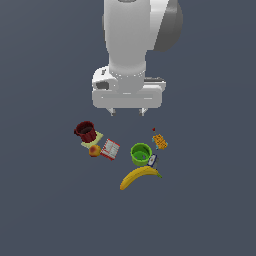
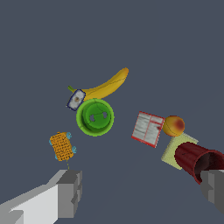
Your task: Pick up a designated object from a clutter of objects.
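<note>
High above the clutter in the exterior view, the gripper hangs wide open and empty while the peach sits between mug and flat box, and the wrist view shows that peach right against the flat box as well as its yellow pad.

No readable text, brand, number or sign anywhere. Only faint grey lines and red bars on the white face of the flat box, too blurred to make out as words. Orange dotted pattern on the small box, not lettering. A pale oval mark on the small blue card beside the cup, too small to read.
</note>
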`<state>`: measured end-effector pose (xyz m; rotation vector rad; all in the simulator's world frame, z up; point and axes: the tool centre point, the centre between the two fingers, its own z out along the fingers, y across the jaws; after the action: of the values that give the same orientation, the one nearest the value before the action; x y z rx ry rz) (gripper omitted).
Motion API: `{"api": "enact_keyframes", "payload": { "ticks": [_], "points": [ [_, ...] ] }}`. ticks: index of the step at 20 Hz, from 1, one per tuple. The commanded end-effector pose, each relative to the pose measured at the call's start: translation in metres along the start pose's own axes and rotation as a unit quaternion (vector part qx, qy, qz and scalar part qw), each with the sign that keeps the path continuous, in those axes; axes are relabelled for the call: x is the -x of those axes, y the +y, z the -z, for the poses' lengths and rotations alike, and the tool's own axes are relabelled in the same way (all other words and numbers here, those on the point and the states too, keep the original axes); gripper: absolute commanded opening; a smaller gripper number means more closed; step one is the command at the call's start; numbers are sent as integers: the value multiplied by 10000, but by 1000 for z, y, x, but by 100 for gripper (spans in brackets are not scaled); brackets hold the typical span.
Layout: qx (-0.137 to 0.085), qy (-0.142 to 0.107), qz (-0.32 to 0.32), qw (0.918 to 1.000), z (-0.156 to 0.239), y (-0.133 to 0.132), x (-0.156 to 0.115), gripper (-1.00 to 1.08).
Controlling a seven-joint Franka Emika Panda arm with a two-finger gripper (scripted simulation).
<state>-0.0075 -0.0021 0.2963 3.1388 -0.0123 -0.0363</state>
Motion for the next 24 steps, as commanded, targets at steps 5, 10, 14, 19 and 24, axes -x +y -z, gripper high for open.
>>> {"api": "enact_keyframes", "payload": {
  "ticks": [5, 10, 14, 19, 24],
  "points": [
    [-31, -6, -31, 10000, 4, -2, 1, 100],
    [-97, -19, -94, 9999, 11, -7, 3, 100],
    [-92, -18, -89, 9999, 10, -7, 2, 100],
    [-106, -11, -115, 9999, 0, 1, -2, 100],
    [-125, 4, -169, 9998, -23, 18, -9, 100]
  ]
}}
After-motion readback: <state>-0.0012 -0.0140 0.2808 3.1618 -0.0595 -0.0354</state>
